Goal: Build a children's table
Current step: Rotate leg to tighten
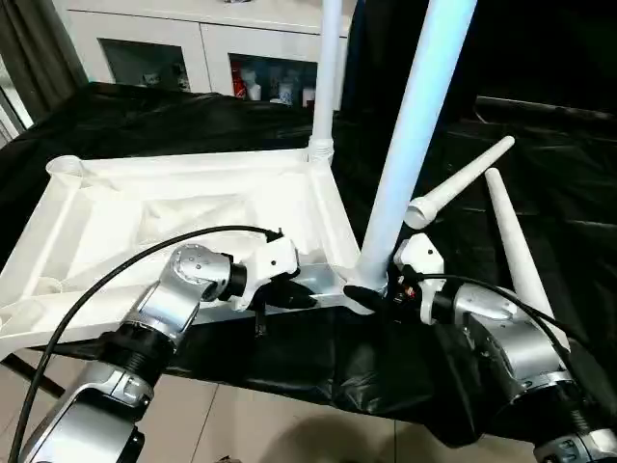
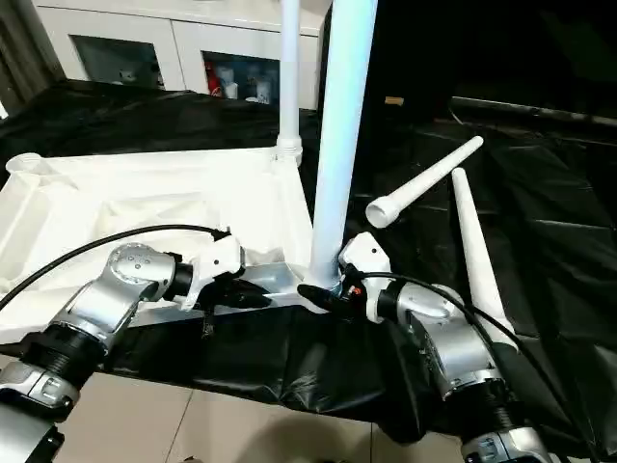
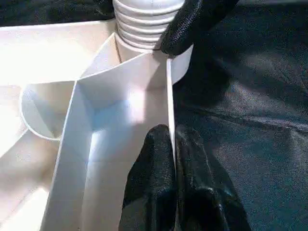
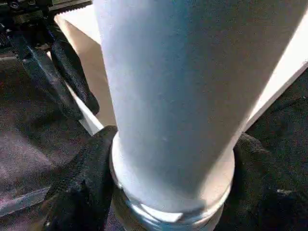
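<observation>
The children's table, a white plastic ribbed top (image 1: 193,207) lying underside-up, stays steady because your left pincer (image 1: 289,294) pinches its rim while your right pincer (image 1: 371,294) hugs the near white tapered tube leg (image 1: 415,125) at its socket for threading.

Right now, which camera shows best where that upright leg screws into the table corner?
The left wrist view: the near leg's threaded end sits in the corner socket, close up. The right wrist view shows the leg's base between the right claw's fingers. Both eye views show the joint small, partly hidden behind that claw.
</observation>
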